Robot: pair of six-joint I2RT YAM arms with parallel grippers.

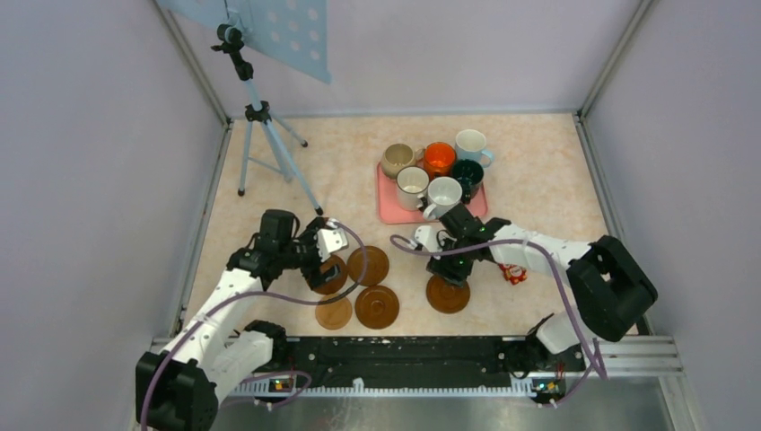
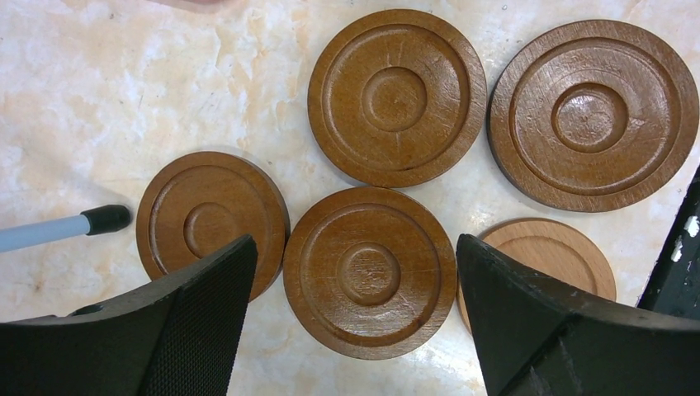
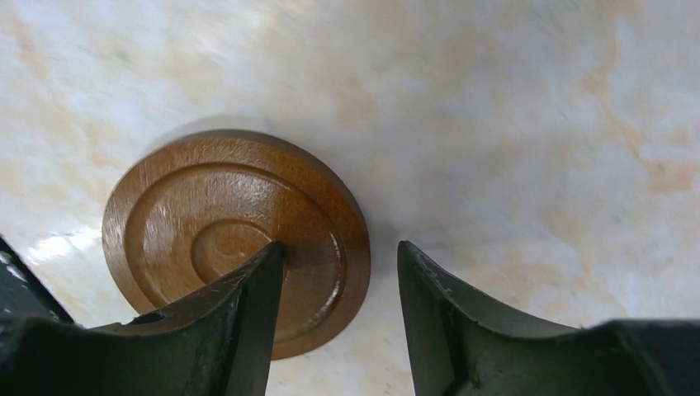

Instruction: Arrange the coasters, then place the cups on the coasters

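Left gripper (image 2: pixel 353 243), jaws spread wide, hovers over five coasters (image 2: pixel 369 272) clustered near the table's (image 1: pixel 538 180) near edge. Right gripper (image 3: pixel 340 247), jaws apart, straddles the rim of a sixth dark coaster (image 3: pixel 206 223). Six mugs (image 1: pixel 440 175) fill a pink tray (image 1: pixel 388 212) farther back.

The top camera looked down from above and behind my bases (image 1: pixel 256 348), far enough off to take in the whole table (image 1: pixel 556 180). My left wrist camera faced straight down, close over five coasters (image 2: pixel 370 272), with my fingers (image 2: pixel 190 330) along the lower edge. My right wrist camera hung closer still over one dark coaster (image 3: pixel 190 214), left of centre. The top view's lower middle held both patches.
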